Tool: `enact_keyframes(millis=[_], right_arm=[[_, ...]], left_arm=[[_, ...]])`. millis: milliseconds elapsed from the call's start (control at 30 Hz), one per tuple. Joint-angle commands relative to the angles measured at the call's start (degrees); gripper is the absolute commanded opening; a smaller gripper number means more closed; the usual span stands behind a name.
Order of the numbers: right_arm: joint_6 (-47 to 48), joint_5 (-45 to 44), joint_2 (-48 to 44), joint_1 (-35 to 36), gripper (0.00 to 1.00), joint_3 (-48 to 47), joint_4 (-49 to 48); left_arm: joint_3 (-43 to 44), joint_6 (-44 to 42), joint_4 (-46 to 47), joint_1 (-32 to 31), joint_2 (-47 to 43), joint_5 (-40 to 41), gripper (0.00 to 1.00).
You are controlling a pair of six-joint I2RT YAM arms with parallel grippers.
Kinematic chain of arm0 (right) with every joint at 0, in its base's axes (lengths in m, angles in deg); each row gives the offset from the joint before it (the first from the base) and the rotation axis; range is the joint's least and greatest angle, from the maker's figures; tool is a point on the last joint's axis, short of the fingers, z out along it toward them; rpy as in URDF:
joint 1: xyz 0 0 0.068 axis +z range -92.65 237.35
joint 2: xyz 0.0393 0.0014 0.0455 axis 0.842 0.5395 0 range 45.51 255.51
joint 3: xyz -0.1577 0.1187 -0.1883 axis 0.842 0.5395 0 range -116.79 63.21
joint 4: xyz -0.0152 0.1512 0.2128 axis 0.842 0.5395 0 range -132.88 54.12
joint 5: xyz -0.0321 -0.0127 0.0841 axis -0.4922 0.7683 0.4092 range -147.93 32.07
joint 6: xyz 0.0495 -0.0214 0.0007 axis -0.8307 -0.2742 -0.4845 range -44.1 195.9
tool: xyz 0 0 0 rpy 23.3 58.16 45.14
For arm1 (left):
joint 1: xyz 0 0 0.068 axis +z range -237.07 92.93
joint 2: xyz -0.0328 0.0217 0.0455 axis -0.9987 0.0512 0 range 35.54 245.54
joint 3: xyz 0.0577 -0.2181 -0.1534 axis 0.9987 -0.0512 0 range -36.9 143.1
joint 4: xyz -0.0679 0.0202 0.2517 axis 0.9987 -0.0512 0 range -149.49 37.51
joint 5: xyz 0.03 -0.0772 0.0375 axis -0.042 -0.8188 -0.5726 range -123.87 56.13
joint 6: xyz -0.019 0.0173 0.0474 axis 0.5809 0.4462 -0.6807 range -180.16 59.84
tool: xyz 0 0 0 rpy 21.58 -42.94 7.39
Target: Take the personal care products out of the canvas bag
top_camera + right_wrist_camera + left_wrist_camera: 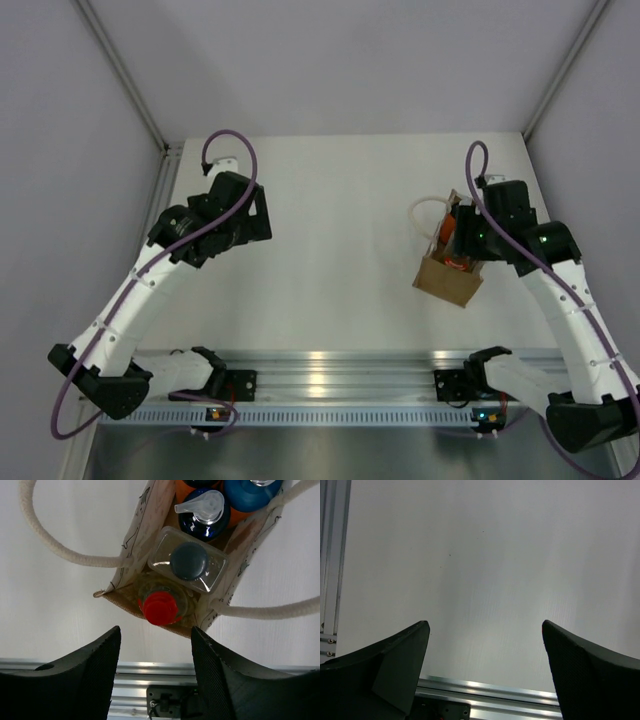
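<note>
The tan canvas bag [447,280] stands on the right of the table with white loop handles [424,210]. In the right wrist view I look down into the bag [131,532]: a bottle with a red cap [159,608], a whitish rectangular bottle with a dark cap [188,560], and orange bottles with blue tops [202,511] stand packed inside. My right gripper [156,645] is open and empty, hovering just above the bag's near edge, close to the red cap. My left gripper [485,635] is open and empty over bare table at the far left [240,215].
An aluminium rail [330,372] runs along the near edge of the white table. Grey walls enclose the table on the left, right and far sides. The bag's handles [65,555] splay out to both sides.
</note>
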Motion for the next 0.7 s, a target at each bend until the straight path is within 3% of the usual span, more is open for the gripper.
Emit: enact_keyframes(millis=[0, 667], right_arm=[[-1.8, -2.5, 1.3, 1.9, 0.56, 2.0, -6.6], [-2.0, -4.1, 4.0, 2.2, 0.40, 7.5, -10.0]], left_arm=[[0.5, -1.3, 2.6, 0.0, -0.2, 0.0, 0.98], [-0.6, -2.4, 2.7, 0.0, -1.5, 0.0, 0.98]])
